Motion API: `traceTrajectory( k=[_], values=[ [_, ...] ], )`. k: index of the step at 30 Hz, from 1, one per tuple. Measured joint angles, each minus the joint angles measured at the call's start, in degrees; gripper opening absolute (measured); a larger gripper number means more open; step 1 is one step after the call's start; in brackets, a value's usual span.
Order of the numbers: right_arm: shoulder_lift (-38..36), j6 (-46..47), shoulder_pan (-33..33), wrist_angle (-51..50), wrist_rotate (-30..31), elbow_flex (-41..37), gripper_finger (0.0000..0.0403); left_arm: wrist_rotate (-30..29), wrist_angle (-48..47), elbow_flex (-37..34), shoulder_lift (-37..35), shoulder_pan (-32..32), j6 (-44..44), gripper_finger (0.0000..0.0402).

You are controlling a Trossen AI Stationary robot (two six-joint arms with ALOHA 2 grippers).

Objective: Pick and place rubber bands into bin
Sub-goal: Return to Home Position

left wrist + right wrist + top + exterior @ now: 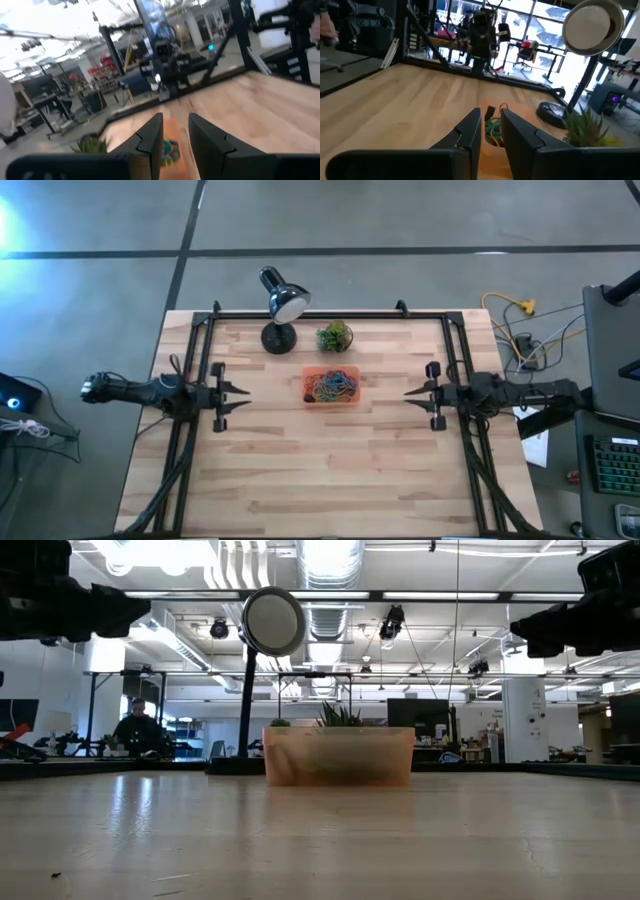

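The bin (306, 386), a small translucent orange tray, stands on the wooden table a little beyond its middle. It holds a heap of rubber bands (332, 385) in mixed colours. My left gripper (247, 397) hangs level at the table's left side, pointing at the bin from well short of it, open with nothing between its fingers. My right gripper (408, 394) hangs level at the table's right side, facing the bin from a similar distance, open by a narrow gap and empty. Each wrist view shows the rubber bands (170, 150) (493, 131) beyond the fingertips.
A black desk lamp (283, 305) stands at the far edge, left of the bin, with a small green plant ball (335, 336) beside it. A black frame (330, 315) runs along the far, left and right sides. Bare wood lies between each gripper and the bin.
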Motion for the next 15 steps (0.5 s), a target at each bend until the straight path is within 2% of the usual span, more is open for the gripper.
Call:
traceTrajectory(
  k=[3, 15],
  values=[
    [0.4, -0.4, 0.0, 0.0, 0.0, 0.0, 0.0068, 0.0, -3.3, 0.0, -1.5, 0.0, -0.5, 0.0077],
    [3.0, 0.3, 0.0, 0.0, 0.0, 0.0, 0.0068, 2.8, -3.7, -0.1, -1.6, 0.0, 0.7, 0.0077]
  ],
)
